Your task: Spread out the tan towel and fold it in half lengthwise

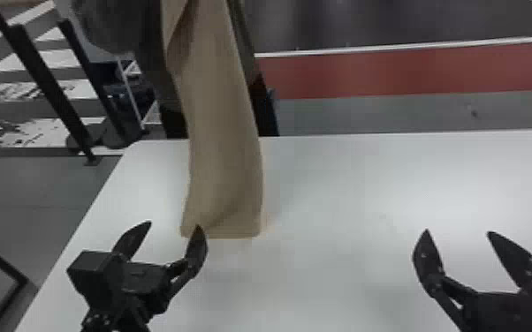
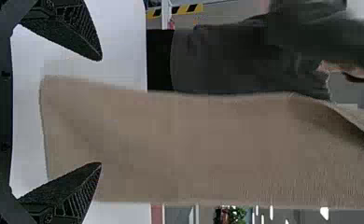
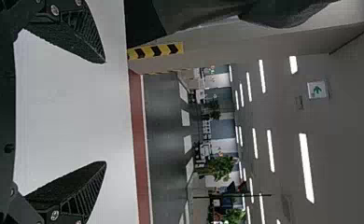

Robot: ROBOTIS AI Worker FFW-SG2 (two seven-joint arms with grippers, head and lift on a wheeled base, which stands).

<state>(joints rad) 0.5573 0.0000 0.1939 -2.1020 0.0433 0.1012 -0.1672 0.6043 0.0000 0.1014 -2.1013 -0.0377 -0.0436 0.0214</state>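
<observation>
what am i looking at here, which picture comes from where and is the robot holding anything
This is a two-armed robot at a white table. The head view looks forward and down from its head, with its left gripper on the left and right gripper on the right. The other two pictures come from cameras on its wrists and are turned sideways, so upright things seem to lie down.

Both grippers are open and hold nothing. The tan towel hangs in a long strip, its lower end at the table or just above it. A person is behind it, probably holding it up, though I can't make out the grip.
</observation>
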